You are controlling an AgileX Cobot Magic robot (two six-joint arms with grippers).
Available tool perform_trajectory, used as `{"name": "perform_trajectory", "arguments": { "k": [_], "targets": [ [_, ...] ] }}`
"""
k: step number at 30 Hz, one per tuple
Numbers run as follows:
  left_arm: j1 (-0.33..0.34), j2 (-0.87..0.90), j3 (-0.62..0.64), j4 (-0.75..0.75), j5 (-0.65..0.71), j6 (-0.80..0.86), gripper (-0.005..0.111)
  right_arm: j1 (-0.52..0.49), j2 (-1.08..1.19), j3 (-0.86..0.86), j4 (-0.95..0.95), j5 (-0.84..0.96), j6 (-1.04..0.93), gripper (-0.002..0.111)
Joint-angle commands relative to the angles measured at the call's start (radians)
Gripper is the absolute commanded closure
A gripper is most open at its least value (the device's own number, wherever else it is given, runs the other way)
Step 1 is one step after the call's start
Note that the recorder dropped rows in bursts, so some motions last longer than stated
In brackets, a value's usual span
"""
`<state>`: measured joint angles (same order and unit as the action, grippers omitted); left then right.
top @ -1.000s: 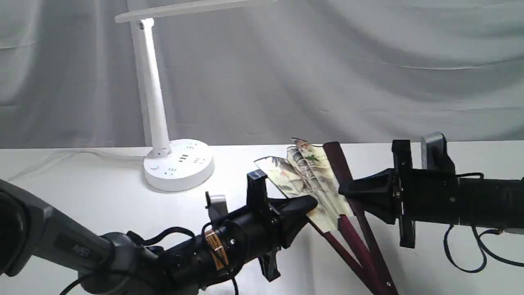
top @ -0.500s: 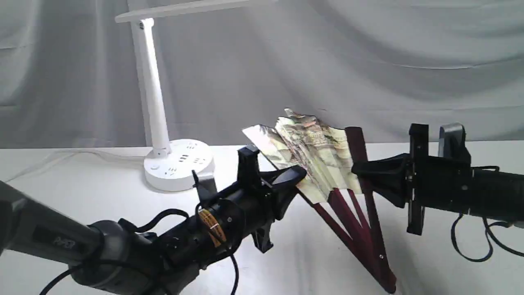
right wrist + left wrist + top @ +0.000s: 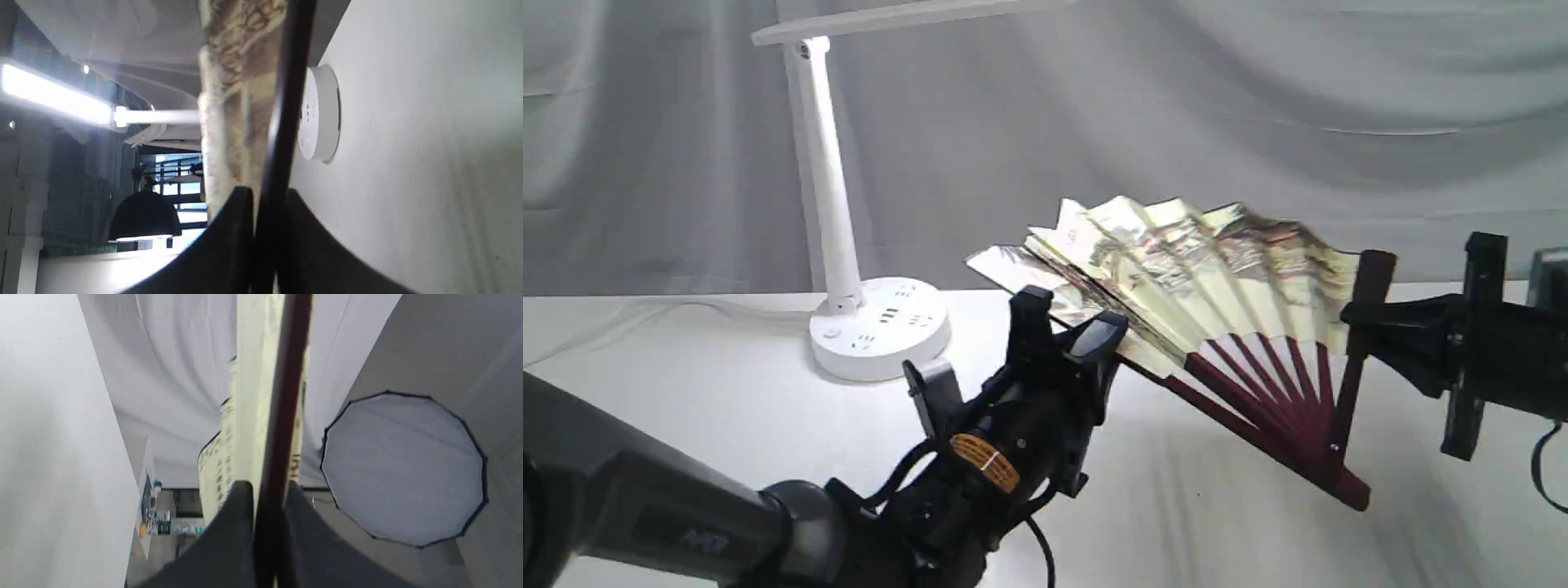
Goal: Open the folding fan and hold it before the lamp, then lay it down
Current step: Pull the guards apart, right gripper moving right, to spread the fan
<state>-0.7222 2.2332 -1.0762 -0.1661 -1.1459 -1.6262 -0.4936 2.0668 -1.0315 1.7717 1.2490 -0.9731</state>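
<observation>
The folding fan (image 3: 1217,269) stands about half spread above the table, its pivot end low at the right and its cream painted pleats fanned upward. My left gripper (image 3: 1094,343) is shut on the fan's left guard; in the left wrist view that maroon guard (image 3: 282,416) runs out between the closed fingers. My right gripper (image 3: 1356,314) is shut on the right guard (image 3: 282,122), which stands nearly upright. The white lamp (image 3: 829,204) stands at the back left, its round base (image 3: 880,327) on the table and its bar head lit, also visible as the lamp (image 3: 57,96) in the right wrist view.
A grey cloth backdrop (image 3: 1176,122) hangs behind the white table (image 3: 686,384). The lamp's cable (image 3: 645,314) trails left across the table. A round white diffuser panel (image 3: 402,469) shows in the left wrist view.
The two grippers have drawn apart, the right one moving right and up, and the fan has spread from a narrow wedge to a wide arc lifted off the table.
</observation>
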Motion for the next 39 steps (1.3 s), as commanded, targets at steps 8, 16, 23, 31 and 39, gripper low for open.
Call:
{"name": "perform_trajectory", "arguments": {
  "k": [8,16,23,31,39],
  "targets": [
    [-0.039,-0.035,-0.011,-0.294,-0.075,0.037,0.107,-0.149,-0.003,0.006,-0.051,-0.028,-0.044,0.108],
    [-0.039,-0.035,-0.011,-0.306,-0.075,0.112,0.107,-0.237,-0.003,0.006,-0.054,-0.028,-0.041,0.108],
    [-0.039,-0.035,-0.011,-0.363,-0.075,0.121,0.107,-0.262,-0.003,0.060,-0.027,-0.028,-0.041,0.108],
    [-0.039,-0.035,-0.011,-0.381,-0.075,0.136,0.107,-0.263,-0.003,0.091,-0.027,-0.028,-0.047,0.108],
    [-0.039,-0.035,-0.011,-0.449,-0.075,0.136,0.107,-0.265,-0.003,0.091,-0.027,-0.028,-0.047,0.108]
  ]
}}
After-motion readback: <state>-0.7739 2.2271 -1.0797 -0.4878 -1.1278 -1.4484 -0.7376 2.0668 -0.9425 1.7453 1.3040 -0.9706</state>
